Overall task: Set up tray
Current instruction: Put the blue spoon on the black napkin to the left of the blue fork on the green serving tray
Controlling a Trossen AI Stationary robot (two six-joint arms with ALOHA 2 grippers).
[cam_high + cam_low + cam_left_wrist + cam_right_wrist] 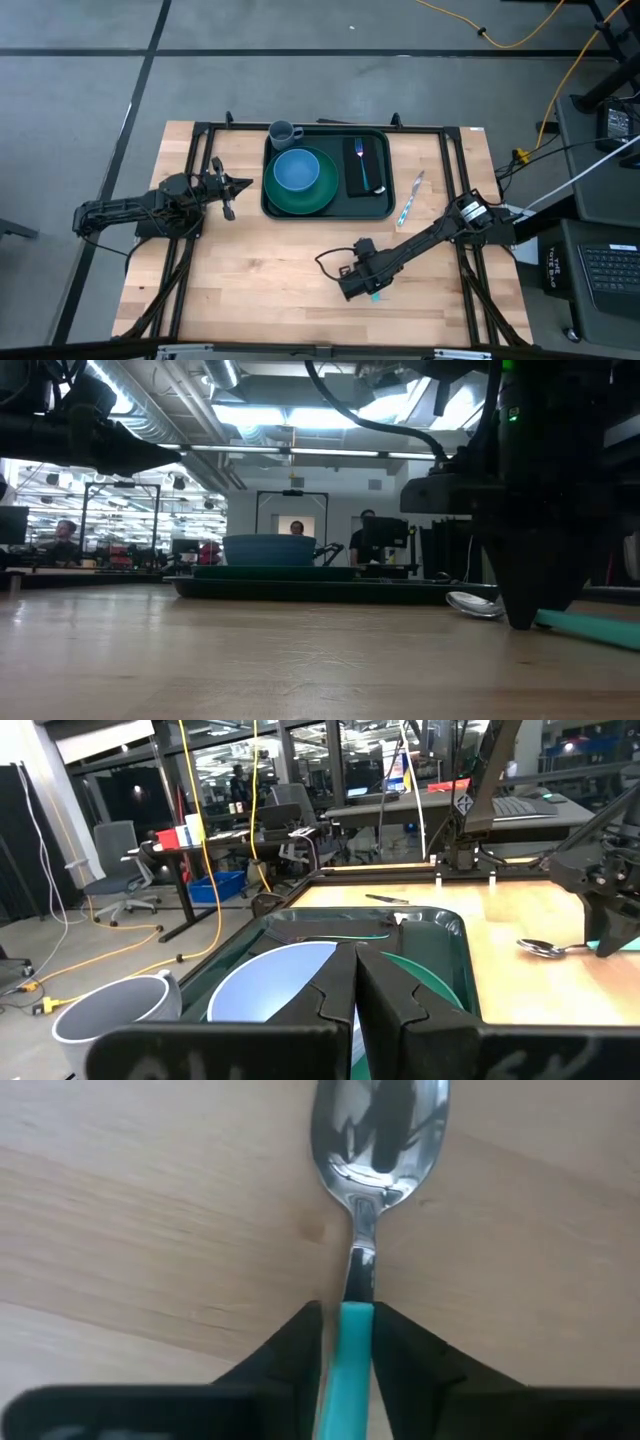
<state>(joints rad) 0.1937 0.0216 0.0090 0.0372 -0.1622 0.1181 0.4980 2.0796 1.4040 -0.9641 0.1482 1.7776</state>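
The right arm reaches in low from the table's right edge, stretched diagonally across the bare wood toward the near middle, its wrist bent so the right gripper (368,287) points straight down at the tabletop. Its two dark fingers (290,1342) stand on either side of the teal handle of a spoon (372,1140) — a gap still shows between the left-hand finger and the handle, so the gripper has not yet closed on it — while the spoon lies flat on the wood, its shiny bowl poking out ahead of the fingertips. From table height, the fingers come down to the board with the bowl on one side and the teal handle on the other.

The left arm waits at the table's left side, elbow folded, its left gripper (228,195) hanging closed and empty just off the left rim of the tray (377,208).

The tray sits at the far middle of the table, well apart from the right gripper, which is down toward the near edge and a little right of the tray's centre. On the tray a blue bowl (296,171) rests in a round green plate (318,198) on its left half; a black folded napkin (366,168) with a fork (360,152) on it lies on the right half. A grey mug (283,132) stands at the tray's far left corner — whether inside the rim I cannot tell. A teal-handled knife (410,199) lies on the wood just right of the tray.
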